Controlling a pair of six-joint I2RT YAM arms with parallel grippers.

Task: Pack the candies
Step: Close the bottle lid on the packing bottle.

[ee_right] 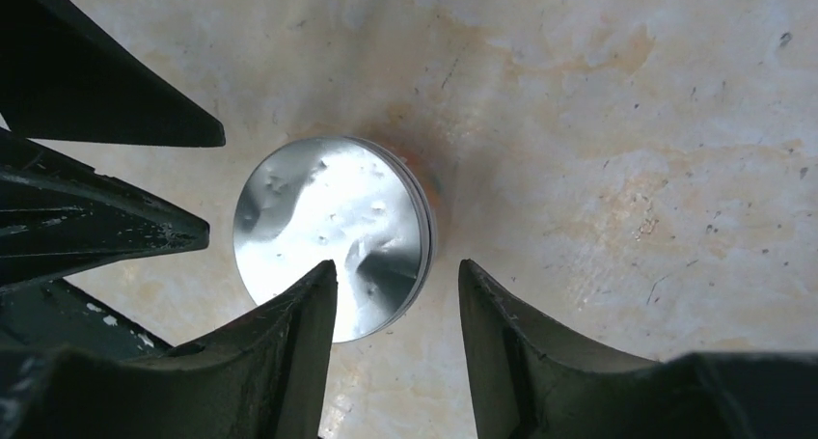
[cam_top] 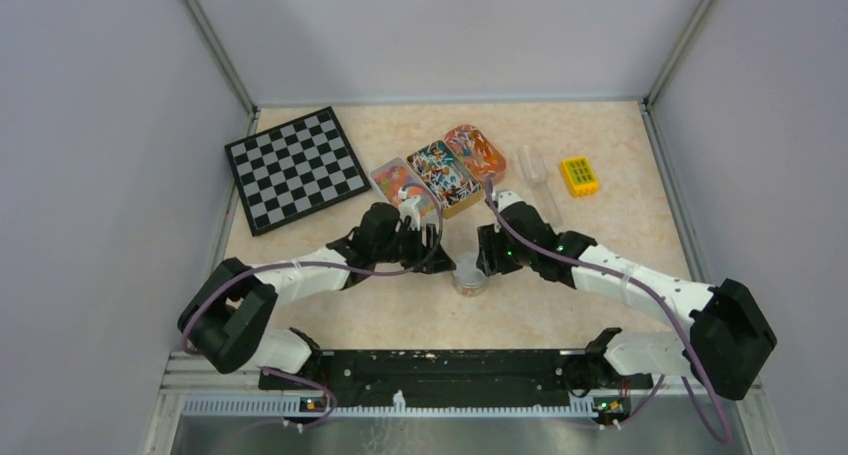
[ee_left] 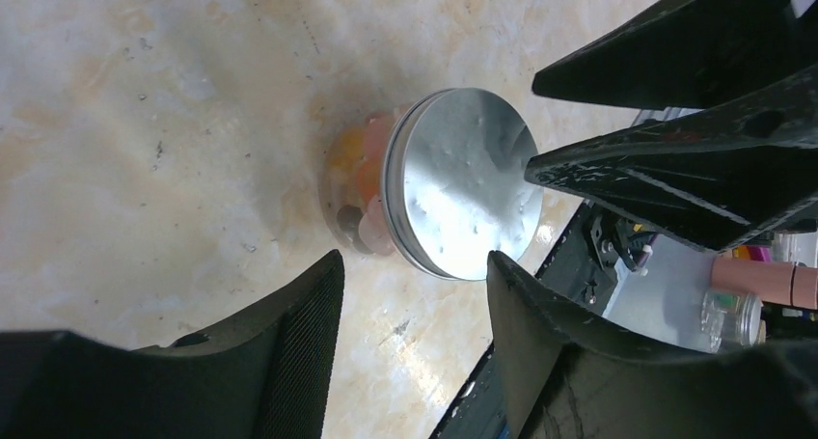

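Note:
A small clear jar (cam_top: 469,273) with a silver lid (ee_left: 468,193) stands on the table between my two arms; orange, pink and pale candies (ee_left: 359,183) show through its side. The lid also shows in the right wrist view (ee_right: 333,236). My left gripper (ee_left: 415,270) is open and empty, just left of the jar. My right gripper (ee_right: 397,277) is open and empty above the jar's right edge, one finger (ee_right: 299,314) over the lid. Three open tins of loose candies (cam_top: 440,170) stand behind the grippers.
A black-and-white chequered board (cam_top: 297,167) lies at the back left. A clear scoop (cam_top: 536,170) and a yellow block with green squares (cam_top: 579,175) lie at the back right. Grey walls close in the table on three sides.

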